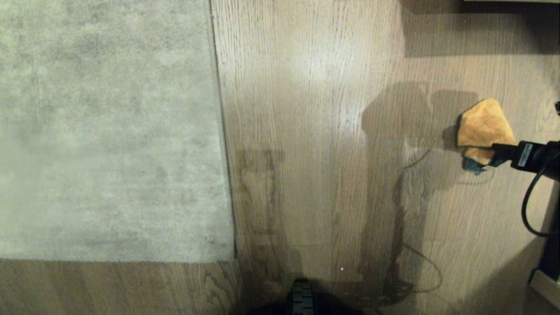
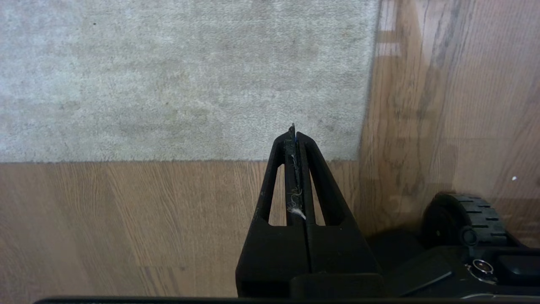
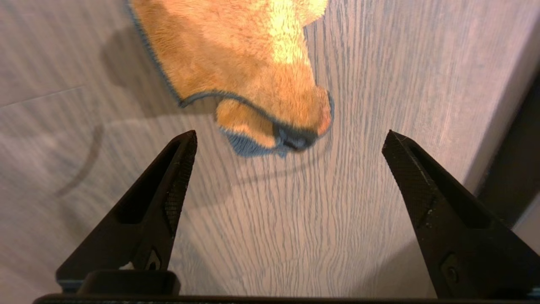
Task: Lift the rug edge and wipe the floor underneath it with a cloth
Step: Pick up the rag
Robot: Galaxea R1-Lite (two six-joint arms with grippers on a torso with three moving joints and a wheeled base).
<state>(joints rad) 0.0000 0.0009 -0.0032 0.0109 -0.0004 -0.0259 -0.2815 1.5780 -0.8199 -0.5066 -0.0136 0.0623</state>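
Wood-grain plank floor, light brown with a slight sheen, shadows of the arm and its cable across it. Pale grey rug lying flat on the robot's left, its rug edge running straight away from the robot to a square corner near the base. Nothing lifted, no backing showing. Orange cloth crumpled on the floor well off to the right, far from the rug, dark trim along its hem. Right hand comes in from the right side, fingers spread wide, tips just short of the cloth's near corner; looks like no contact yet, though head view overlaps them so hard to be sure. Left hand parked high over the rug corner, fingers pressed together, holding nothing, bit of lint stuck between them. Base wheel visible beside it.
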